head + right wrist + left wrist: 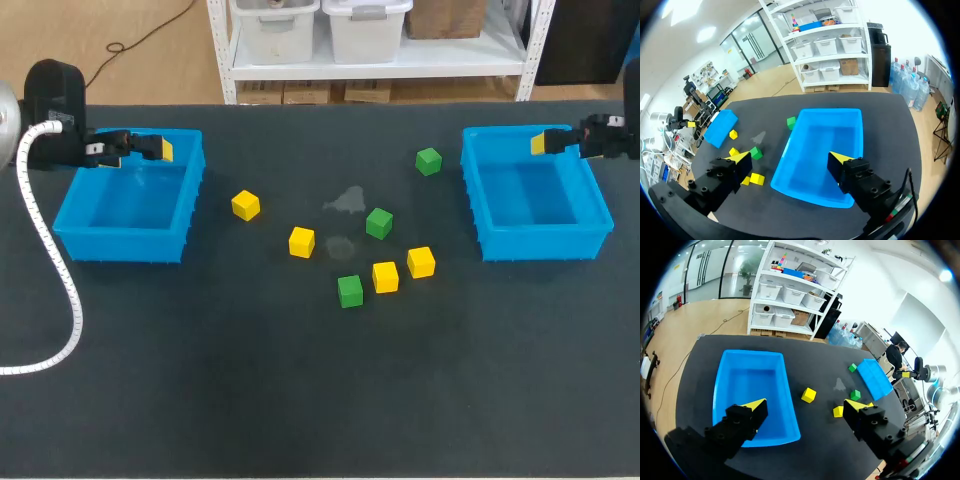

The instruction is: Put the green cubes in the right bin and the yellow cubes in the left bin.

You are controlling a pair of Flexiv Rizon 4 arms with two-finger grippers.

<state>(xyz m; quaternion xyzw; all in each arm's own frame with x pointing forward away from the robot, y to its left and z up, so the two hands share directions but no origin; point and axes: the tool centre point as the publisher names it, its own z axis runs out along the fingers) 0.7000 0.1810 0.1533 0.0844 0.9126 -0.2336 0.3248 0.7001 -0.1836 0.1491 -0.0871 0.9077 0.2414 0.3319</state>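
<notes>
While scanning the head cam, can count 7 loose cubes and zero in either bin, so calling this the very start. Left bin (70,225) at 9 o'clock on the table (300,400), right bin (600,215) at 3. Four yellow cubes (301,241) and three green cubes (379,223) scattered btwn the bins, none touching. One green off alone at approx 1 o'clock from the bunch, near the right bin.

Left gripper (160,150) hanging over the far end of the left bin, right gripper (548,142) likewise over the right bin. Prob. just a neutral pose, each on its own side, well apart from the cubes.

Left wrist cam: fingers spread wide, nothing btwn them. Left bin ahead at ~11 o'clock off the gripper, a yellow cube at 12 just beside the bin's wall.

Right wrist cam: same deal, released and empty. Right bin dead ahead at 12, most cubes out at ~10.

Best guess for next: heading to the nearest cube.
</notes>
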